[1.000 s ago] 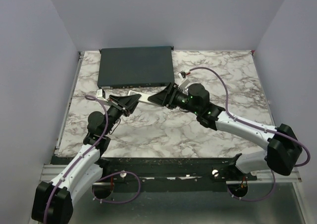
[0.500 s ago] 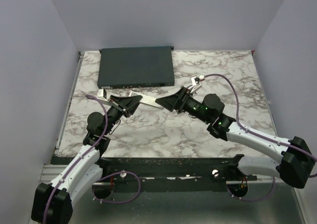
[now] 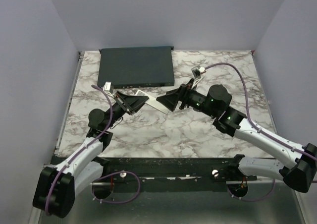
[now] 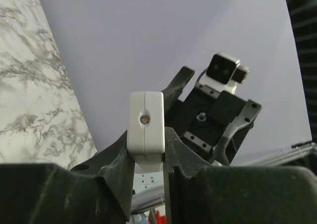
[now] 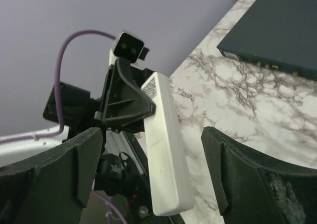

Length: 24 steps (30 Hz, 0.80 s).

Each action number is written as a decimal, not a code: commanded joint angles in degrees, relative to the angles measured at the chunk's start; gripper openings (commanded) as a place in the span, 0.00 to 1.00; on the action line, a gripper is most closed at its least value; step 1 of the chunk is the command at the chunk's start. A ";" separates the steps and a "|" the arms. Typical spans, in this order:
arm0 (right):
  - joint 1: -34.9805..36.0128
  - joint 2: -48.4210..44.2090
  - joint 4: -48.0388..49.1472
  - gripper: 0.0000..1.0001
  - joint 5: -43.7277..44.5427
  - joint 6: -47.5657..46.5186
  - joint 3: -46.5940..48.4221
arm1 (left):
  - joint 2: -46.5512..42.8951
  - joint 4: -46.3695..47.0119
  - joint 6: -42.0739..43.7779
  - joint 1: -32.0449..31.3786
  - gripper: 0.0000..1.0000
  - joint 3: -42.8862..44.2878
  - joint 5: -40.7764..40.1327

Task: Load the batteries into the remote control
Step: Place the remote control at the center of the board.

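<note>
Flat dark-grey box [image 3: 135, 66] at the far edge, marbled tabletop [image 3: 163, 130] beneath it

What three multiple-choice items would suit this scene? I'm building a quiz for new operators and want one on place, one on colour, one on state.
1. Where on the table does the dark box lie?
A. Near edge, between the arm bases
B. Far edge, left of centre
C. Right-hand near corner

2. What colour is the remote control?
A. White
B. Black
C. Red

3. How is the right tool?
A. Shut on a battery
B. Shut on the remote control
C. Open

Answers: 1 B, the top view shows it against the far edge. 2 A, both wrist views show white plastic. 3 C, its fingers stand wide apart either side of the remote control.
</note>
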 commanded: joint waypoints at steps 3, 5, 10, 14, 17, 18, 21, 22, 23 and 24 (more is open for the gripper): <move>0.22 0.17 -17.82 0.90 -11.48 -16.91 9.69 | 8.63 19.29 2.40 -0.15 0.00 5.97 15.92; 0.11 0.03 -19.64 0.89 -13.30 -18.32 10.52 | 11.25 23.13 1.77 -0.18 0.00 7.56 19.06; -0.10 0.67 -25.85 0.85 -15.94 -20.47 13.02 | 14.47 30.04 1.21 -0.14 0.00 10.79 24.84; -0.33 -0.20 -27.73 0.82 -19.30 -20.47 13.26 | 12.55 23.75 6.75 -0.13 0.00 11.70 26.09; -0.32 -0.99 -28.69 0.81 -20.27 -19.95 12.94 | 10.06 16.63 12.07 -0.12 0.00 12.41 26.71; -0.32 -1.31 -28.70 0.81 -20.42 -19.65 12.66 | 9.39 14.23 13.50 -0.16 0.00 12.73 26.93; -0.41 -1.97 -28.11 0.79 -20.61 -18.57 11.75 | 7.64 9.58 17.02 -0.12 0.00 13.18 26.87; -0.42 -2.06 -27.75 0.77 -21.11 -18.21 11.44 | 7.45 8.67 17.53 -0.10 0.00 13.24 26.94; -0.41 -2.15 -27.20 0.75 -21.61 -17.86 11.06 | 7.41 8.49 17.78 -0.11 0.00 13.32 27.04; -0.41 -2.22 -26.69 0.74 -22.05 -17.57 10.76 | 7.43 8.47 17.79 -0.10 0.00 13.24 27.13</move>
